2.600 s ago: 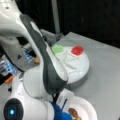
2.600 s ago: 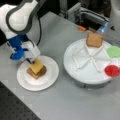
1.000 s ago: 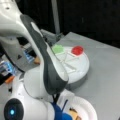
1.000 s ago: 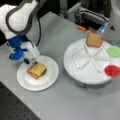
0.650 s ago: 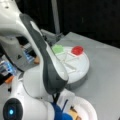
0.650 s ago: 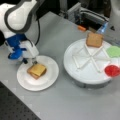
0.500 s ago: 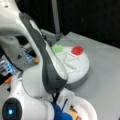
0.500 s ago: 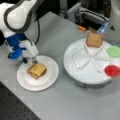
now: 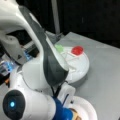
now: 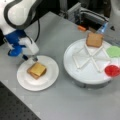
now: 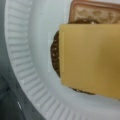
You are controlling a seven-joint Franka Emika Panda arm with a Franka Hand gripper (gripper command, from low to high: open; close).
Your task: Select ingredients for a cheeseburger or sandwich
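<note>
The arm has just risen above the white plate [image 10: 37, 75], its white and blue wrist leaning in from a front view's left. The gripper [image 10: 32, 59] is hanging at the plate's far-left rim, its dark fingers [image 10: 35, 59] pointing down just above the rim and just beside the stack, touching none of the food; the fingers are apart.

On the plate the sandwich [image 10: 37, 70] is lying partly built: a bread slice [image 11: 95, 11] at the bottom, a dark brown patty [image 11: 55, 53] on it, and a yellow cheese square [image 11: 91, 58] on top, set a little askew so the bread is peeking out at one side and the patty's round edge at another. The wrist view is showing these three layers; the front view gives a tan-yellow square on the plate, with bread and dark patty edges under it.

Close beside the plate, toward a front view's right, a white divided tray [image 10: 87, 72] is sitting on the grey worktop [image 10: 62, 102]. A second bread slice [image 10: 94, 39] is lying in the tray's far compartment, a green piece [image 10: 114, 51] and a red piece [image 10: 112, 70] in compartments at its right edge.

In a front view the arm's bulk is covering most of the plate [image 9: 87, 107]; the tray [image 9: 80, 67], the green piece [image 9: 59, 47] and the red piece [image 9: 77, 50] are showing behind it.
</note>
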